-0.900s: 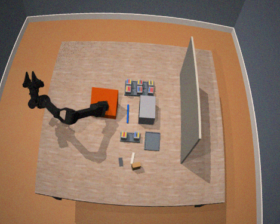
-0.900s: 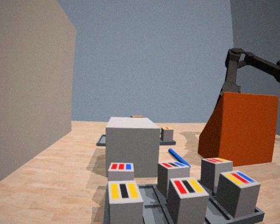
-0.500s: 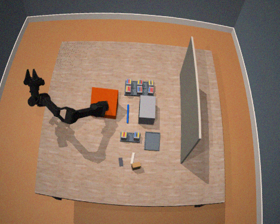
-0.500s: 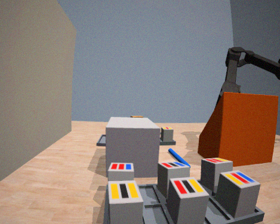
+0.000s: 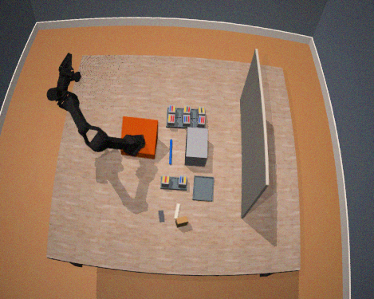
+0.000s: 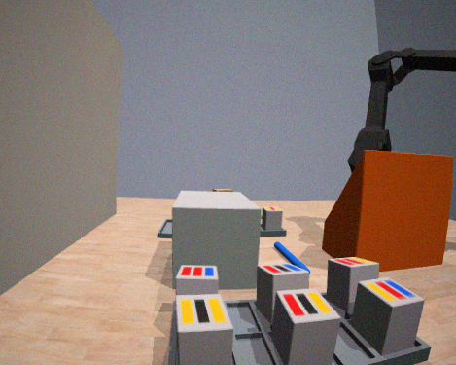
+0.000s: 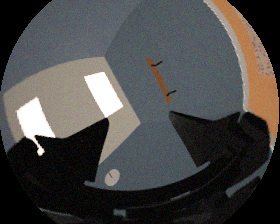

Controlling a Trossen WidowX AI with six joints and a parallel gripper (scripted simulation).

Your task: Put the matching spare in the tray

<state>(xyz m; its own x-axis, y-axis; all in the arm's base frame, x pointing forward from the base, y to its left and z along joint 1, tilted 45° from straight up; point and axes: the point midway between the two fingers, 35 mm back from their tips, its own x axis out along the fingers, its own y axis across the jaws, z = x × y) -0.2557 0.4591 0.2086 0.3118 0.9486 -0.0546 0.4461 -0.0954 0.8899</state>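
Observation:
My gripper (image 5: 74, 64) (image 7: 139, 117) is open and empty, off the table's left edge, far from the blocks. Several grey spares with striped tops stand in a dark rack (image 5: 179, 116) (image 6: 421, 352). In the exterior view the near ones read yellow-black-yellow (image 6: 203, 311), red-black-yellow (image 6: 307, 304) and yellow-red-blue (image 6: 390, 289); behind are red-red-blue (image 6: 197, 271), red-black-blue (image 6: 282, 269) and red-red-yellow (image 6: 354, 261). A big grey box (image 5: 197, 143) (image 6: 215, 248), perhaps the mounted unit, shows no code on its visible faces. The flat tray (image 5: 203, 188) (image 6: 165, 229) is empty.
A smaller rack (image 5: 174, 185) holds two striped blocks. A tall panel (image 5: 252, 139) (image 6: 48, 122) stands at the right. The arm's base is on an orange block (image 5: 140, 128) (image 6: 403, 209). A blue rod (image 5: 171, 151) (image 6: 292, 257), white strip (image 5: 177, 211), dark piece (image 5: 161, 216) and brown block (image 5: 182, 222) lie about.

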